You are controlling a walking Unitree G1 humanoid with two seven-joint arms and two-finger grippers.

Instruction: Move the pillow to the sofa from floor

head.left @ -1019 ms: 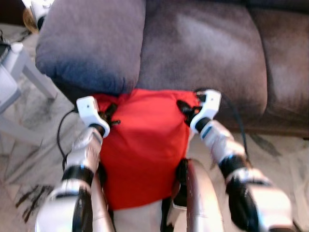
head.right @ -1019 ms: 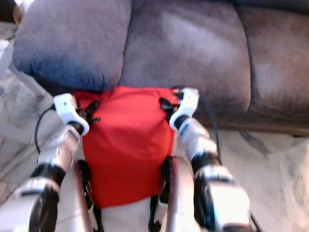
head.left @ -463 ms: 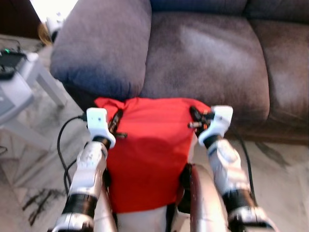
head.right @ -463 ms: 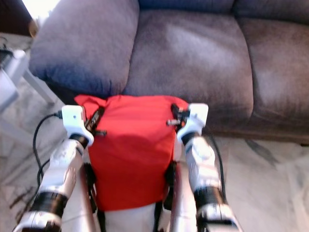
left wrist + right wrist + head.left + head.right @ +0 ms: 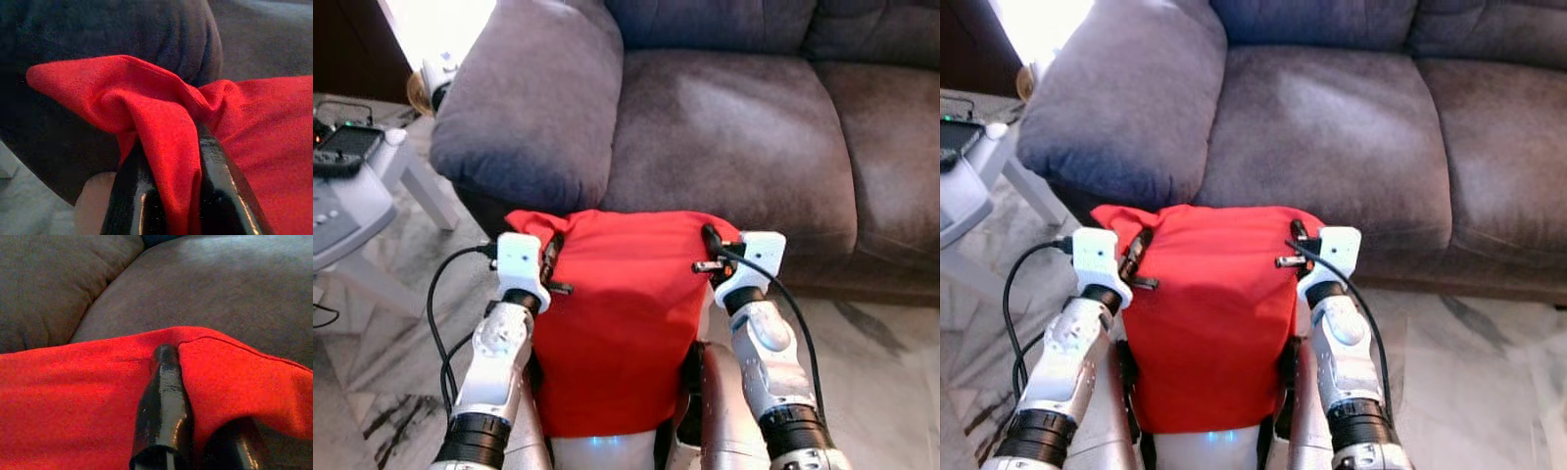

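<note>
A red pillow [image 5: 617, 313] hangs in front of my body, held up by its two top corners just before the sofa's front edge. My left gripper [image 5: 551, 258] is shut on the left corner; the wrist view shows red cloth [image 5: 171, 147] bunched between its black fingers [image 5: 222, 191]. My right gripper [image 5: 710, 242] is shut on the right corner, with cloth [image 5: 220, 377] pinched between its fingers [image 5: 164, 401]. The dark grey sofa [image 5: 724, 117] stretches ahead, its seat cushion just beyond the pillow's top edge.
The sofa's padded armrest [image 5: 529, 98] bulges at the left, above the left gripper. A white side table [image 5: 357, 196] with a small device stands at the far left. Marble floor [image 5: 382, 382] lies below, and black cables [image 5: 438, 323] trail from both wrists.
The camera has tilted up and drawn back slightly, so more of the sofa back shows. Both grippers keep their hold on the pillow's corners, now at about sofa-seat height.
</note>
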